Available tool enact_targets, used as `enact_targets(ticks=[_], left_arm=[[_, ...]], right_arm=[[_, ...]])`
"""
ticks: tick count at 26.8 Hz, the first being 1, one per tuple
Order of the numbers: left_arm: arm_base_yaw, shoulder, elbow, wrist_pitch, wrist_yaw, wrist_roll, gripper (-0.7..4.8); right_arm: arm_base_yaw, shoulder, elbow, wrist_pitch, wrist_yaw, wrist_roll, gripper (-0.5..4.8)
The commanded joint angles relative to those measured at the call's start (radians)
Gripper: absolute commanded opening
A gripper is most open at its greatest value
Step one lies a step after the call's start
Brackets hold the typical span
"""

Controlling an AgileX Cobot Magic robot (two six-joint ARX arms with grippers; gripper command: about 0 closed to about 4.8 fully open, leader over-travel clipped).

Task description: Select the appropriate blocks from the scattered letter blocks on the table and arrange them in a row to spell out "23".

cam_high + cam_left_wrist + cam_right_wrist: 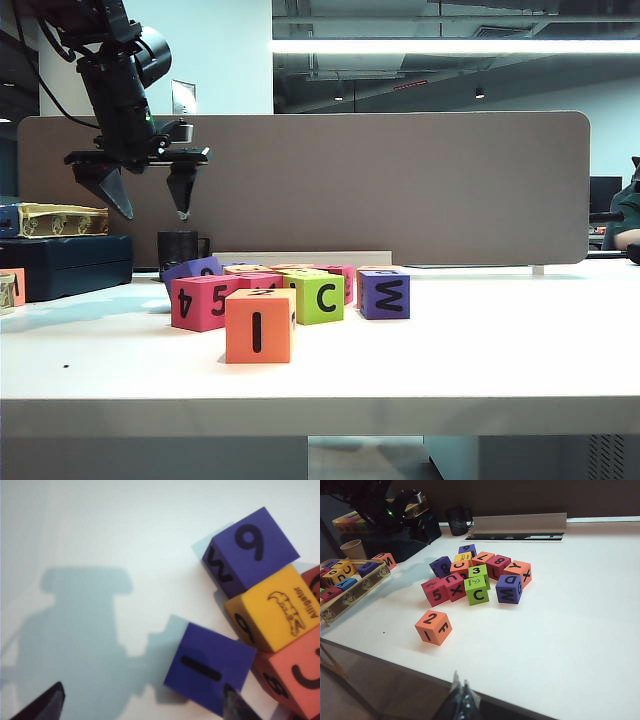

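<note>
It was an office turned robot test space. A grey partition screen (400,190) stood along the back edge of the white desk (450,350), under an exposed dark ceiling with a long strip light (450,46). A black mug (178,247) and equipment cases (65,262) sat near the back left corner.

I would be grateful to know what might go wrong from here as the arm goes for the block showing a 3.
1. The lime-green foam cube with "3" on top sits packed among the other cubes, so the open left gripper may nudge its neighbours.
2. The orange foam cube with "2" on top stands apart near the white table's front edge; a bump could push it off.
</note>
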Motion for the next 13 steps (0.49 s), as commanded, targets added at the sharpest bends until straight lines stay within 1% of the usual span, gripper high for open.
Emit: enact_targets(ticks=[1, 5, 6, 9, 12, 13], left_arm=[[-0.008, -0.006, 0.007, 0.005, 0.099, -0.026, 3.82], [-0.049, -0.006, 0.010, 0.010, 0.289, -0.109, 3.81], [-0.063, -0.006, 0.010, 0.011, 0.310, -0.112, 3.81], [-0.115, -0.006, 0.010, 0.014, 0.317, -0.108, 3.71], [-0.166, -0.004, 0.009, 0.029, 0.314, -0.085, 3.71], [-0.186, -0.004, 0.009, 0.041, 0.313, -0.064, 3.71]], right_arm=[[-0.001, 0.003, 0.002, 0.016, 0.002, -0.003, -0.01], [-0.001, 0.003, 0.002, 0.016, 0.002, -0.003, -0.01], [-0.001, 0.003, 0.002, 0.016, 0.002, -0.003, -0.01], [-0.001, 0.003, 0.002, 0.016, 0.002, -0.003, -0.01], [-0.001, 0.003, 0.002, 0.016, 0.002, -0.003, -0.01], [-0.001, 0.003, 0.002, 0.016, 0.002, -0.003, -0.01]])
